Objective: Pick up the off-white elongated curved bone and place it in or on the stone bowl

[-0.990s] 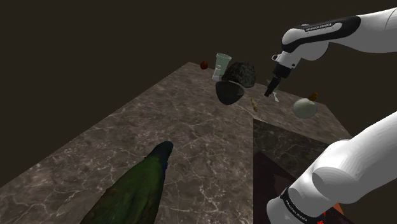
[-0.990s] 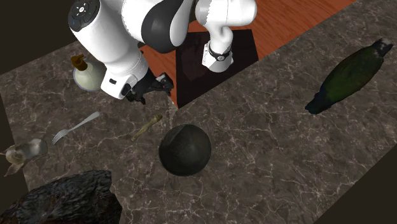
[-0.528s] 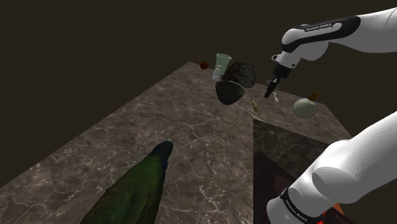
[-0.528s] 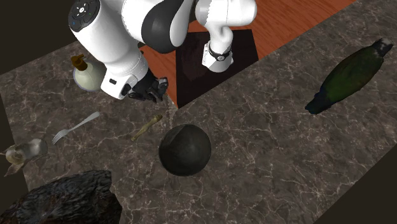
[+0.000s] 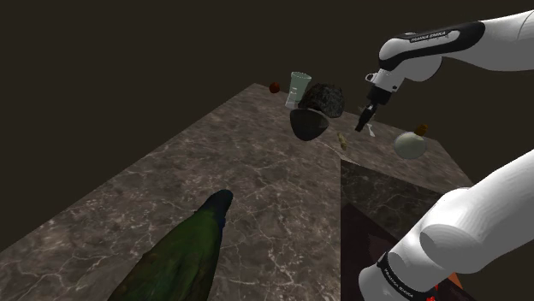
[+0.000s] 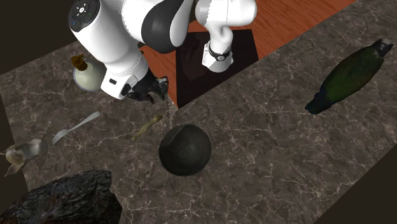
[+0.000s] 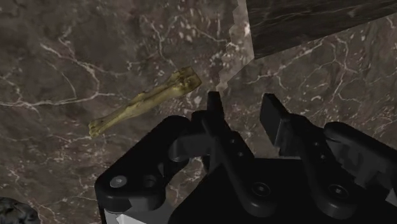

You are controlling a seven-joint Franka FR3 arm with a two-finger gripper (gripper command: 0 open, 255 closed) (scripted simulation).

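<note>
Shifted a little since a second ago, the gripper (image 7: 242, 100) hovers empty, jaws apart, beside the bone (image 7: 143, 102), dark bowl (image 6: 184, 150) near.

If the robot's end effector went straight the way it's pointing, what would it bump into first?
Probably the bare marble countertop. The open end effector points down just beside the bone, not at it.

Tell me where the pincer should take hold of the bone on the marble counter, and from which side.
Probably grip the bone at its slim middle shaft, coming straight down from above with the open pincer turned across it. It lies flat on the counter, and its knobby end is wider.
</note>
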